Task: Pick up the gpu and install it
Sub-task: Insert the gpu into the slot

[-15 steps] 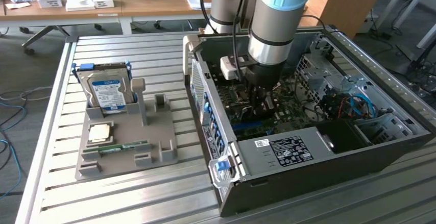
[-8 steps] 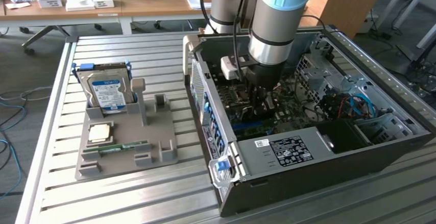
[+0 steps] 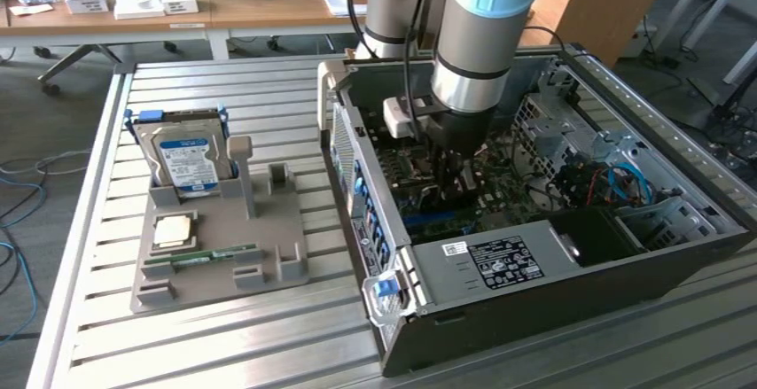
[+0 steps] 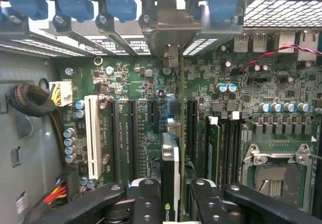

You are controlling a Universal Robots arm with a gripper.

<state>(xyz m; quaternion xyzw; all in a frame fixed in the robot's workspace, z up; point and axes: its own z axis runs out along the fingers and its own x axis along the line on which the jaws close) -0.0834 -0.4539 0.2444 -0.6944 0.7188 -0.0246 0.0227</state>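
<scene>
The gpu (image 4: pixel 170 163) is gripped edge-on by the claw (image 4: pixel 173 204) above the motherboard (image 4: pixel 151 85); if pressed down out of line with a slot (image 4: pixel 191 131), its contacts could be damaged.

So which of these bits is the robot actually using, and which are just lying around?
In use:
- gpu, held edge-on in the gripper
- open PC case
- motherboard below the gpu

Lying about:
- hard drive
- memory stick
- square chip
- grey tray holding those three
</scene>
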